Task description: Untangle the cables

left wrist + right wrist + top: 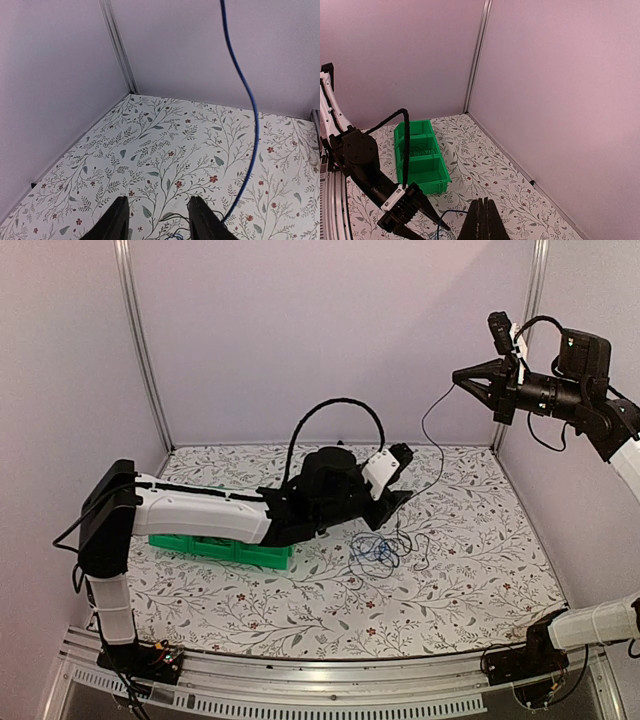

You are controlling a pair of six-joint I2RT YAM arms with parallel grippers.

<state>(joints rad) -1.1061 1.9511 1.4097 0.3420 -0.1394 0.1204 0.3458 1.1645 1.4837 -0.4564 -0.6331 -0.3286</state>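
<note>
The cables lie in a small blue and black snarl (381, 550) on the flowered table, right of centre. One thin blue cable (250, 110) rises steeply from the snarl; in the top view it (441, 445) runs up to my right gripper (458, 378). That gripper is raised high at the back right and its jaws are pressed together (482, 222) on the cable's end. My left gripper (159, 220) is open, well above the table just behind the snarl (182, 233), and holds nothing. In the top view it (400, 498) sits at the snarl's far edge.
A green bin (222, 550) with three compartments stands at the left, partly under my left arm. A dark wire lies in its middle compartment (421, 149). Walls and aluminium posts (117, 47) close in the table at the back and sides.
</note>
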